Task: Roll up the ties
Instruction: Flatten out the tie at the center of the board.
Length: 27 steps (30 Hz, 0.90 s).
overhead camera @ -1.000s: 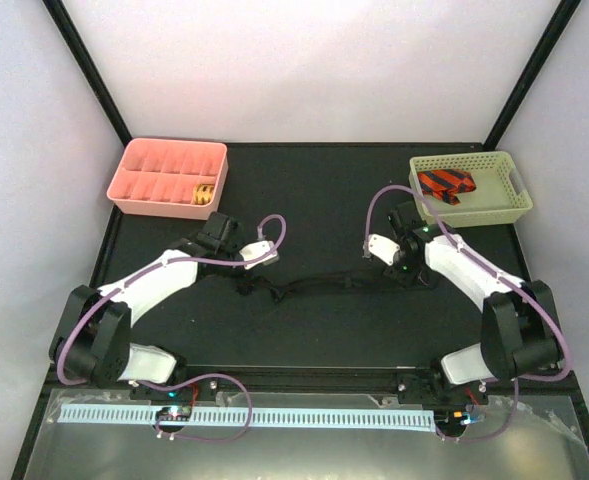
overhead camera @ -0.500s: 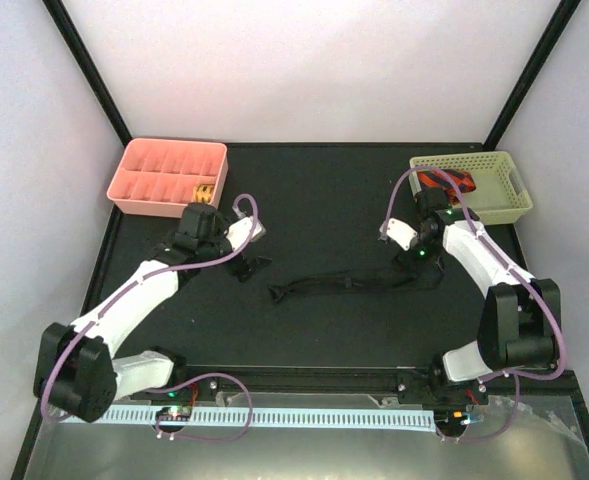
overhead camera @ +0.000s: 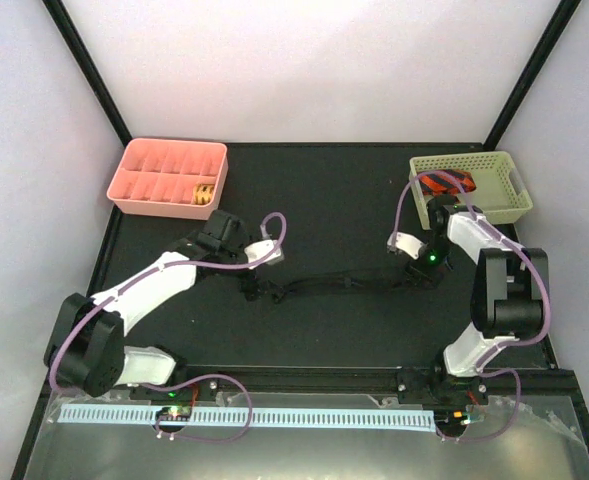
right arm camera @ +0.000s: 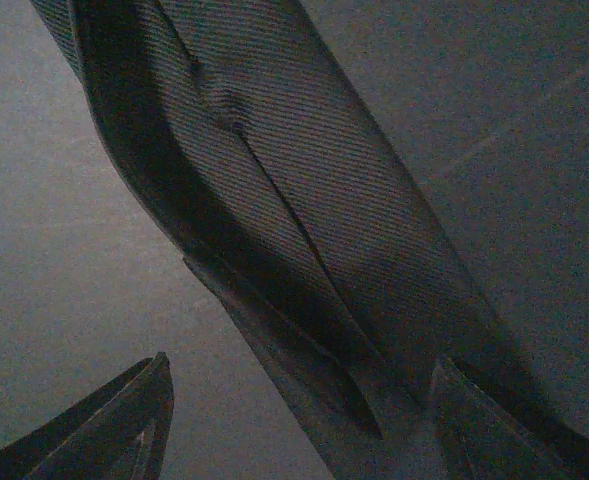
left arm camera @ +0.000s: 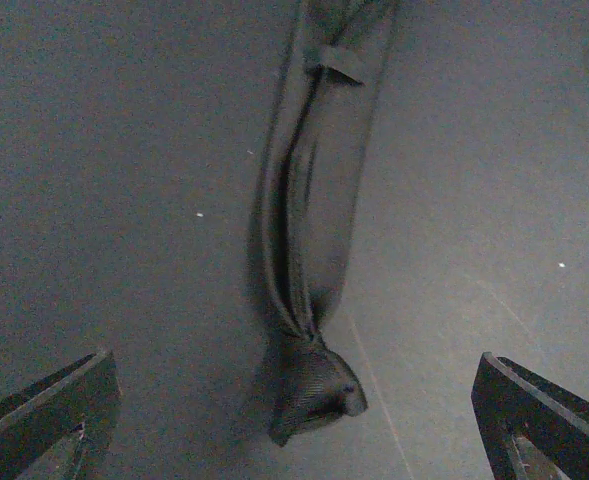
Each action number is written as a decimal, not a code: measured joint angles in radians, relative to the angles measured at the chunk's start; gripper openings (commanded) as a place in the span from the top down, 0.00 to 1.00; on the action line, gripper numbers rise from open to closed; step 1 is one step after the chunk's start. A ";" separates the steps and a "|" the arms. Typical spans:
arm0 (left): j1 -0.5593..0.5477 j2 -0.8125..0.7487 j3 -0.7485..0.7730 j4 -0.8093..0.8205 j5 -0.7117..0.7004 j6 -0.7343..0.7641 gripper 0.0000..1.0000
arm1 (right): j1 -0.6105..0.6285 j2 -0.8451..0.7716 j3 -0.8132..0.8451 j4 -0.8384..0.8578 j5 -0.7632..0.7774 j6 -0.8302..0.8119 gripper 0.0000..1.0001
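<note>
dark table [overhead camera: 314, 190] holds the black tie [overhead camera: 344, 285] stretched between our arms, left gripper [left arm camera: 294, 354] wide open, empty, above its crumpled tip, right gripper [right arm camera: 300, 360] parted, empty, at the wide end, where we fear a skewed pinch bunches cloth.

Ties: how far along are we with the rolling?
Done: the yellow-orange tie sits coiled in the pink tray. In hand: the black tie lies unrolled on the table, left fingers open over its narrow end, right fingers open at its wide end. Left: rolling it, then the striped tie bunched in the green basket.
</note>
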<state>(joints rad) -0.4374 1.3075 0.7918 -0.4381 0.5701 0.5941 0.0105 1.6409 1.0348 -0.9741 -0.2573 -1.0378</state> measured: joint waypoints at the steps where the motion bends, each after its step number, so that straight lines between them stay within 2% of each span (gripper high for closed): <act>1: -0.015 0.009 -0.004 -0.002 -0.008 0.008 0.01 | 0.000 0.014 0.000 0.001 -0.002 -0.004 0.30; 3: -0.035 0.021 -0.009 -0.005 -0.023 0.020 0.01 | -0.002 0.038 0.000 0.002 -0.008 -0.009 0.34; 4: -0.043 0.026 -0.010 -0.008 -0.031 0.025 0.01 | -0.005 0.050 0.002 0.003 -0.011 -0.011 0.40; 10: -0.056 0.047 -0.011 -0.009 -0.072 0.041 0.01 | -0.041 0.125 0.061 -0.028 -0.028 -0.008 0.90; 11: -0.056 0.048 -0.011 -0.009 -0.077 0.042 0.01 | -0.046 0.131 0.073 -0.034 -0.032 -0.015 0.97; 12: -0.056 0.051 -0.011 -0.009 -0.082 0.042 0.01 | -0.050 0.135 0.087 -0.048 -0.035 -0.011 0.98; 16: -0.056 0.056 -0.017 -0.006 -0.102 0.044 0.01 | -0.058 0.158 0.151 -0.140 -0.048 -0.030 0.97; 17: -0.056 0.056 -0.017 -0.006 -0.107 0.047 0.01 | -0.059 0.169 0.170 -0.168 -0.055 -0.032 0.90; 19: -0.058 0.056 -0.017 -0.005 -0.122 0.053 0.01 | -0.059 0.201 0.207 -0.219 -0.061 -0.037 0.66; 20: -0.058 0.057 -0.017 -0.003 -0.127 0.056 0.01 | -0.059 0.223 0.220 -0.240 -0.061 -0.033 0.61; 23: -0.058 0.057 -0.017 -0.002 -0.140 0.065 0.01 | -0.062 0.264 0.225 -0.255 -0.050 -0.019 0.49; 27: -0.063 0.061 -0.024 0.001 -0.156 0.074 0.01 | -0.071 0.267 0.206 -0.229 -0.011 0.018 0.42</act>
<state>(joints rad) -0.4999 1.3685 0.7673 -0.4370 0.4137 0.6685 -0.0601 1.9079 1.2411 -1.2034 -0.2687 -1.0203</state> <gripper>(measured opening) 0.988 0.534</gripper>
